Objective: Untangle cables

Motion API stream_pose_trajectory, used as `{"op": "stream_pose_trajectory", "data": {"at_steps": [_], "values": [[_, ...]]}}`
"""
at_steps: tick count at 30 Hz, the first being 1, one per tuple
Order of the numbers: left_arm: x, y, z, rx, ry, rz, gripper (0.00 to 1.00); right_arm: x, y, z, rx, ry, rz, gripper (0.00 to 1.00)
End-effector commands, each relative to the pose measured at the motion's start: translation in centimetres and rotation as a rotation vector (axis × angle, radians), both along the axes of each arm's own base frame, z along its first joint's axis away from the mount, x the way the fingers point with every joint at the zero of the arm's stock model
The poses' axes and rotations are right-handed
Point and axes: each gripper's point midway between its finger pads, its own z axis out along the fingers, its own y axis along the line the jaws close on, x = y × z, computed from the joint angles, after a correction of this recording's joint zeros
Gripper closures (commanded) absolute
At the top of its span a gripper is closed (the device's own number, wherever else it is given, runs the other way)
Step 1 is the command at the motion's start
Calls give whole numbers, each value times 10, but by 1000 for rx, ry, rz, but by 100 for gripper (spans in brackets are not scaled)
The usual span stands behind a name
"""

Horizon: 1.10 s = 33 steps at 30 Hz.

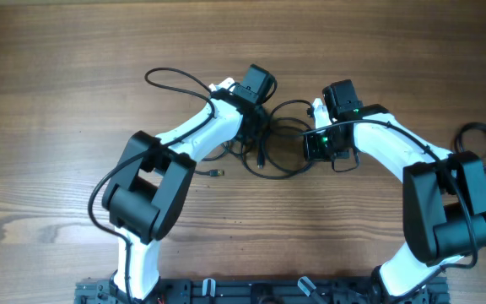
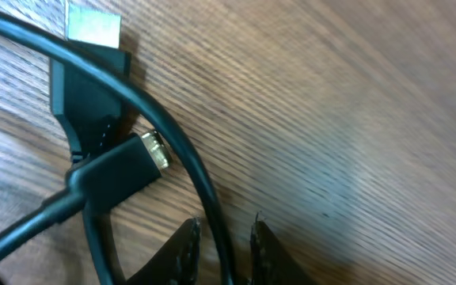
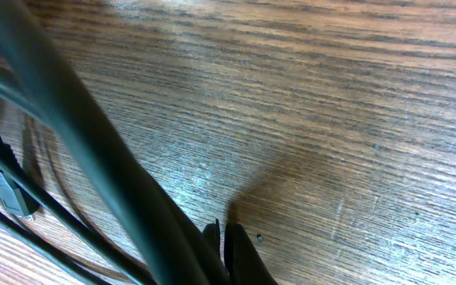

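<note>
The cables (image 1: 261, 154) lie as a loose tangle of thin black loops on the wooden tabletop (image 1: 57, 51). In the overhead view they sit just toward 12 o'clock from its middle. The left arm (image 1: 192, 131) reaches in from 7 o'clock and the right arm (image 1: 386, 148) from 5 o'clock. Both end over the tangle, the left on its 9 o'clock side and the right on its 3 o'clock side. A small plug end (image 1: 218, 173) on a thin cord lies apart at 8 o'clock from the tangle, beside the left arm. A coiled black cord (image 1: 477, 128) lies well apart at the 3 o'clock edge of the tabletop, beyond the right arm.

In the left wrist view the left hand (image 2: 224, 245) is low over the wood with its 2 fingertips (image 2: 187, 247) a narrow gap apart. 1 black cord (image 2: 188, 158) runs down between them. A sliver of wood shows between the cord and the fingertip at 3 o'clock, so the hand is not clamped on it. At 10 o'clock from the fingertips 2 plugs lie touching: a silver-ended plug (image 2: 93, 24) and a gold-tipped plug (image 2: 121, 172). The cord arches over both.

In the right wrist view the right hand (image 3: 226, 255) is closed, its tips together just above the wood. A thick blurred cord (image 3: 77, 134) passes close to the lens from 11 o'clock down to the fingertips; whether it is pinched cannot be told. Thin cords and a small grey plug (image 3: 10, 194) lie at 9 o'clock.
</note>
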Motion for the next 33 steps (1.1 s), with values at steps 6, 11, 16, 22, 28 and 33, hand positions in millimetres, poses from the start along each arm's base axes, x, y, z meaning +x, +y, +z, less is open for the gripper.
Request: {"op": "stream_pose_trajectory", "data": {"at_steps": [6,11,16,22,28,33], "values": [[5,6,-8,21,-4,25,96,-3,1,-3,10,12,5,96],[28,21,82,-116,-153,74,96,-3,1,-3,10,10,5,96],[25,57,156,-168,-253,136,96,-3,1,-3,11,10,4,96],[15,118,173,-135,-227,256,96,-3,1,-3,10,11,5,96],[5,176,160,-63,-139,312,96,-3,1,-3,11,9,4,96],[4,199,158,-152,-100,371,96,-3,1,-3,10,10,5,96]]}}
